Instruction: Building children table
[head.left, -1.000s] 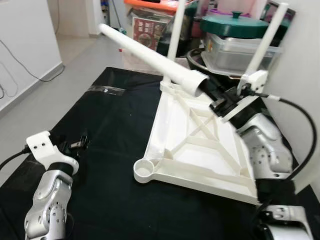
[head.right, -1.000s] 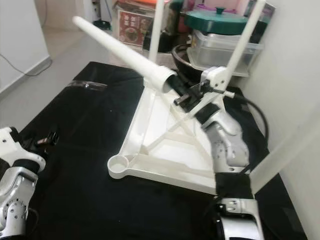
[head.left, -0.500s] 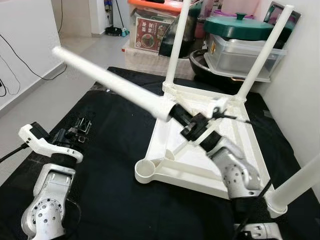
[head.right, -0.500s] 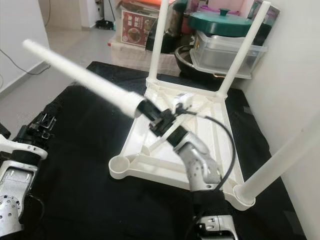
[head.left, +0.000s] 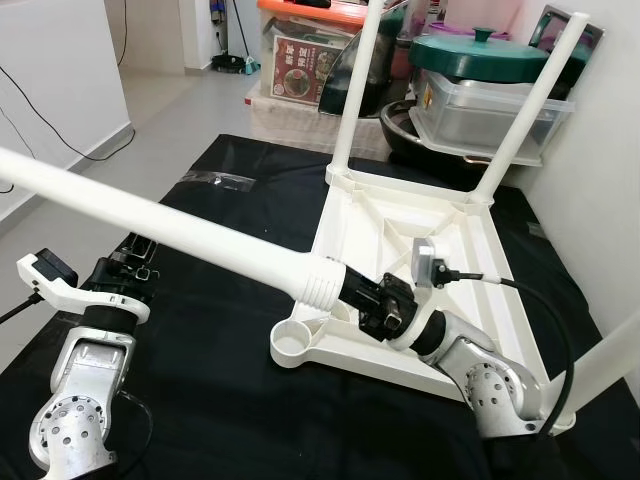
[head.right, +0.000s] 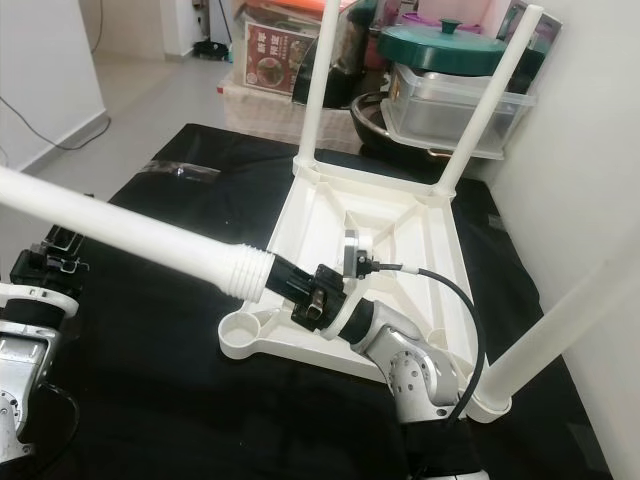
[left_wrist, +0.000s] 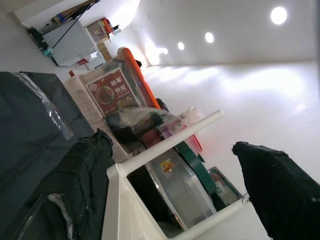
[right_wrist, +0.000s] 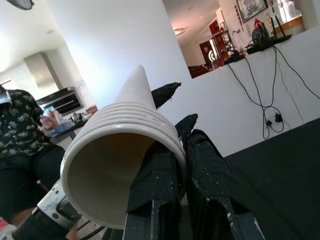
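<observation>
My right gripper sits low in the centre of the left eye view, its black fingers pinched tight on the ribbed, open end of a loose table leg. I grip it at that end, I judge, because that is the end that must go down into a socket. The rest of the white tube runs away to the upper left and out past the frame edge.

Just below and left of my grip is the empty round socket at the near corner of the upside-down tabletop, which lies on the black mat. Two legs already stand in the far corners, and another shows at the right edge. The ribbed end is near the socket but not yet over it, and the leg lies far too flat to drop in.

My left gripper hovers at the lower left over the mat, its fingers apart and empty.

Half a second ago my right gripper was higher and further up the frame; it has come down and nearer, and the leg has swung flatter, its far tip now out of view.
</observation>
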